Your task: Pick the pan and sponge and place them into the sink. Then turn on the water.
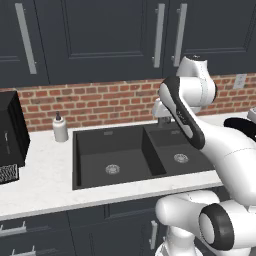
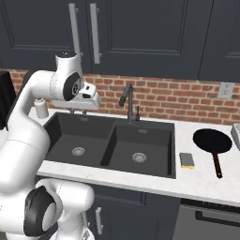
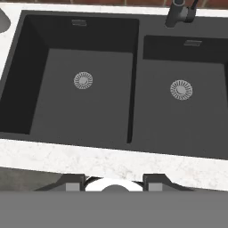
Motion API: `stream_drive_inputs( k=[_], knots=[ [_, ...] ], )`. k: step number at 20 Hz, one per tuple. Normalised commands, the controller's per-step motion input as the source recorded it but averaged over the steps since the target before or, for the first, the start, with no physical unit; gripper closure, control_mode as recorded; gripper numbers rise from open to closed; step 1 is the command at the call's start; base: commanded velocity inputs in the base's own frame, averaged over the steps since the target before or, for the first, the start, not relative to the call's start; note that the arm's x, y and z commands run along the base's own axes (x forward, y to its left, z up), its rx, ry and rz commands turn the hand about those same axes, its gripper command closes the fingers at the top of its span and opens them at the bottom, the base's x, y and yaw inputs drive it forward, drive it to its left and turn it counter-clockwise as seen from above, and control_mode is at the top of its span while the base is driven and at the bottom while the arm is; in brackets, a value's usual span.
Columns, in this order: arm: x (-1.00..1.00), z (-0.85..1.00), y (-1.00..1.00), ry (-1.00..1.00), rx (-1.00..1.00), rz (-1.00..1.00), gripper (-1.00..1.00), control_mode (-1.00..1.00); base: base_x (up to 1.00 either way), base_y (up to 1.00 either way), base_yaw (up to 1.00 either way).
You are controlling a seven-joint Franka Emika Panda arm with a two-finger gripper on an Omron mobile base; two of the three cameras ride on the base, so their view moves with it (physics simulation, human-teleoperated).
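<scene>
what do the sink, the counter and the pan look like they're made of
Sink: matte charcoal, maybe composite stone; no shine, with steel-looking drains.
Counter: white speckled stone, possibly marble or quartz, smooth finish.
Pan: flat black, likely coated metal; its thin dark brown handle could be wood. This is rendered, so these are guesses.

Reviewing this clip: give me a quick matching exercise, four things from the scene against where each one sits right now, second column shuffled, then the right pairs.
Things:
1. pan
2. sponge
3. faucet
4. soap bottle

Places:
A. on the counter left of the sink
B. behind the sink, to the right of the divider between the basins
C. on the counter just right of the sink's right edge
D. on the counter furthest right, handle toward the front edge

Pairs: 1-D, 2-C, 3-B, 4-A
</scene>
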Motion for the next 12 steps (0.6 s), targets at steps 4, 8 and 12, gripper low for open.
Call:
stream_drive_inputs(
  k=[4, 8, 12],
  knots=[
    [0.00, 0.00, 0.00, 0.00, 0.00, 0.00, -1.00, 1.00, 0.00, 0.00, 0.00],
    [0.00, 0.00, 0.00, 0.00, 0.00, 0.00, -1.00, 1.00, 0.00, -0.07, 0.00],
    [0.00, 0.00, 0.00, 0.00, 0.00, 0.00, -1.00, 1.00, 0.00, -0.24, 0.00]
  ],
)
